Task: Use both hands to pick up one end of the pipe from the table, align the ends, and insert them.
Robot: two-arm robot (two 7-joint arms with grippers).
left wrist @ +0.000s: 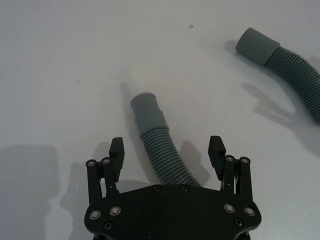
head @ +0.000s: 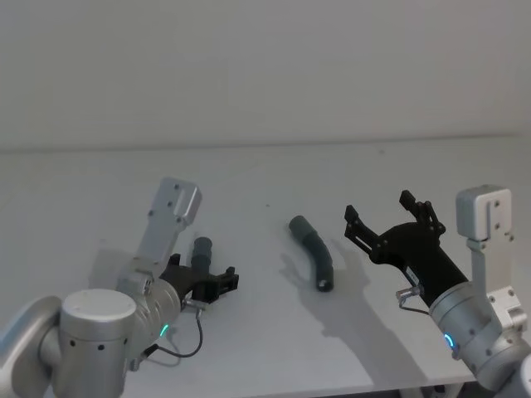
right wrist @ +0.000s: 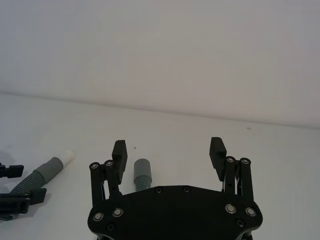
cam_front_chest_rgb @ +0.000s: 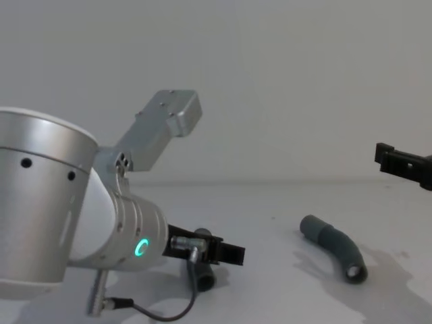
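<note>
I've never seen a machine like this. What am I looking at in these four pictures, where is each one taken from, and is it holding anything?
This is a robot with two silver arms, each ending in a black two-fingered gripper. One picture looks down from its head and one looks across the table from its chest. The other two come from cameras on the wrists, just behind each gripper. On the white table lie two short grey ribbed hose pieces. The left gripper is open, with its fingers on either side of the left hose piece, low over it but not closed on it. The right gripper is open too, up in the air beside the right hose piece. Nothing is held.
</note>
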